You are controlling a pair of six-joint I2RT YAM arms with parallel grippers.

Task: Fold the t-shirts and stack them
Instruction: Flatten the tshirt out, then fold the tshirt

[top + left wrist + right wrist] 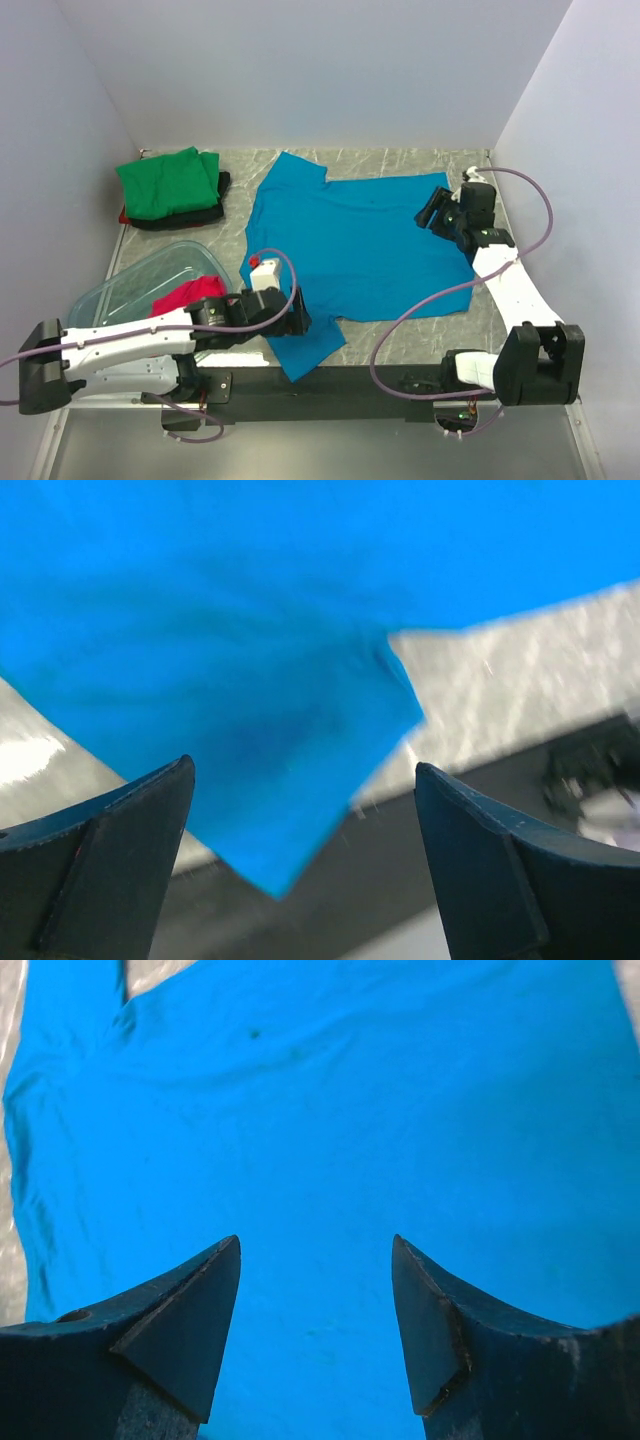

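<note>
- Two tools spread wide, gripping nothing: left tool (pixel 300 320) above the 6 o'clock sleeve of the blue t-shirt (pixel 350 240), right tool (pixel 430 213) above its 3 o'clock edge.
- Blue t-shirt flat, mid-tabletop (pixel 400 165).
- Green t-shirt (pixel 168 180) folded atop black t-shirt (pixel 190 218), 10 o'clock.
- Magenta-red t-shirt (pixel 185 295) in bin (pixel 130 280), 8 o'clock.

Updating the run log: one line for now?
blue t-shirt spread out | left claw open above it | right claw open above it

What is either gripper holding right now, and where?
Nothing. The left gripper and right gripper are both open over the blue shirt, gripping no cloth.
</note>
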